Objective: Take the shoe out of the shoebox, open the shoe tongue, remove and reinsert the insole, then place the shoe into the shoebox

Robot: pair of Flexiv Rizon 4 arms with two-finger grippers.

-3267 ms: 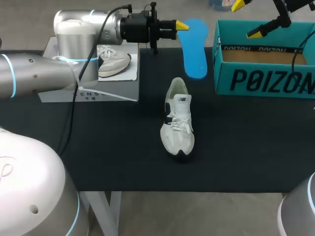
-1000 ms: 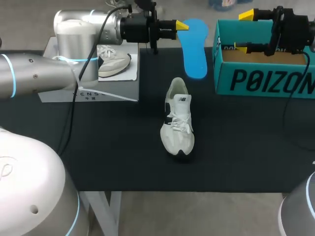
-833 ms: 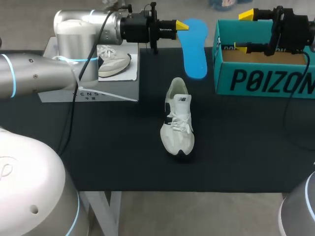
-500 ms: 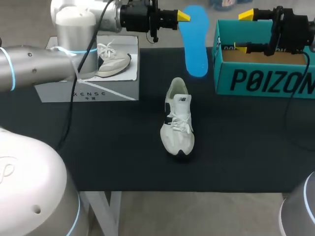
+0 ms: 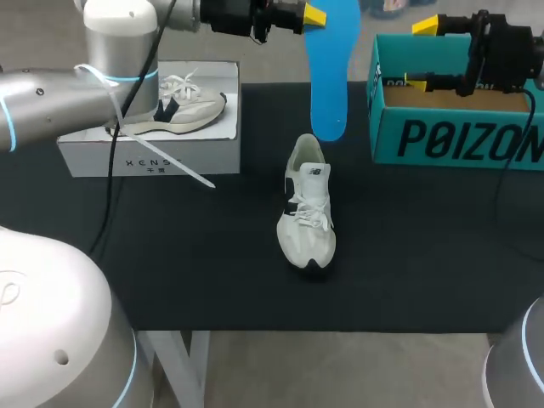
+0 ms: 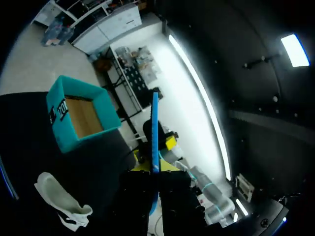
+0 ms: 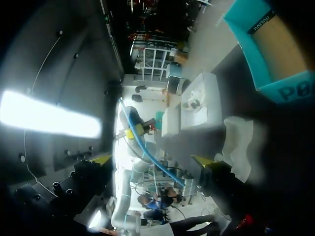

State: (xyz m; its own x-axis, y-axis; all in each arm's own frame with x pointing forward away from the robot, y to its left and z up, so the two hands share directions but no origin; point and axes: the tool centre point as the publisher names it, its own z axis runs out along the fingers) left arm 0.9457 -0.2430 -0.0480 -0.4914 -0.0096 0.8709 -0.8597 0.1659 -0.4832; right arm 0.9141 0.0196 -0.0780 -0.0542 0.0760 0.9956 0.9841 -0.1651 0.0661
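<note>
**Head view.** Shoe [image 5: 306,204]: lies on the table [image 5: 170,255], out of the shoebox [image 5: 459,127]. Its long axis runs from far to near, toe toward the robot and heel opening away. Insole [image 5: 329,68]: blue, out of the shoe, clamped in the left hand [image 5: 311,14]. It hangs lengthwise downward, its lower end just above the shoe's heel. Right hand [image 5: 422,54]: fingers apart, holding nothing, over the shoebox's far-left part. Grey box [image 5: 149,153] bearing a second shoe [image 5: 191,104]: at the table's left.

**Left wrist view.** Insole seen edge-on, gripped between the fingers; shoe and shoebox lie below.

**Right wrist view.** Fingers wide apart; shoe and shoebox ahead.

**Status (judged).** Removal of shoe and insole done. Reinsertion and boxing remain. Tongue state unclear.
</note>
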